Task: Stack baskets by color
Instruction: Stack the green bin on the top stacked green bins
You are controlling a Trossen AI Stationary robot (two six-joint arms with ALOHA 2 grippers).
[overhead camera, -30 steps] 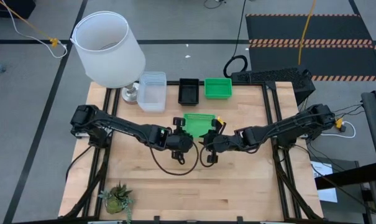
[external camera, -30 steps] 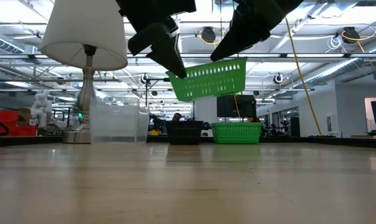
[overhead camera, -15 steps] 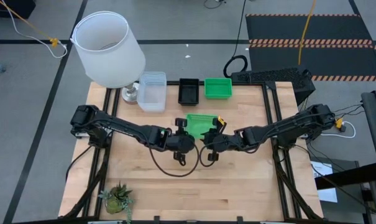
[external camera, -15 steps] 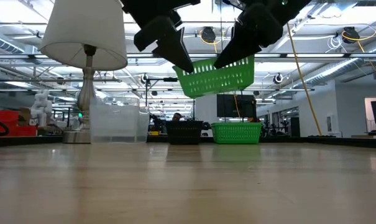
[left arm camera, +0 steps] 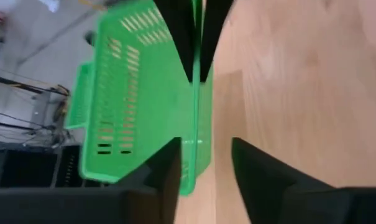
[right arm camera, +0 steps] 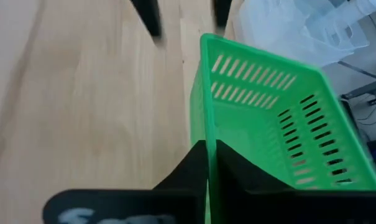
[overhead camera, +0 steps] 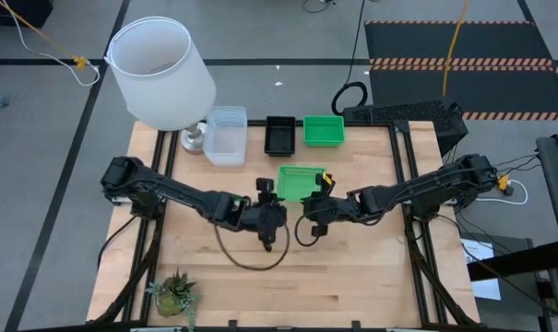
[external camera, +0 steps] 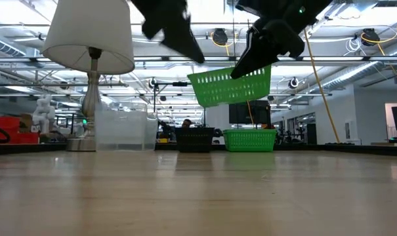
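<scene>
A pale wooden table (overhead camera: 352,277) fills the middle of the overhead frame, set on grey floor with a striped black mat at upper right; its lower half lies bare apart from a small potted plant (overhead camera: 174,293) at the lower left corner. Along the table's upper edge stand a large white lampshade (overhead camera: 159,72) at upper left, then a clear basket (overhead camera: 225,135), a black basket (overhead camera: 279,135) and a green basket (overhead camera: 323,130) in a row, with open wood between that row and the arms. Centre frame, a second green basket (overhead camera: 300,181) hangs tilted in the air, well above the tabletop in the level view (external camera: 229,87), in front of the row. The right gripper (right arm camera: 210,163), reaching in from centre right, has its fingers pressed together on one wall of this basket. The left gripper (left arm camera: 202,169), stretched in from the left side of the frame, has its fingers spread on either side of the basket's opposite rim, with a gap showing between them and the plastic. A dark cable (overhead camera: 244,259) loops in the air below the left arm.
</scene>
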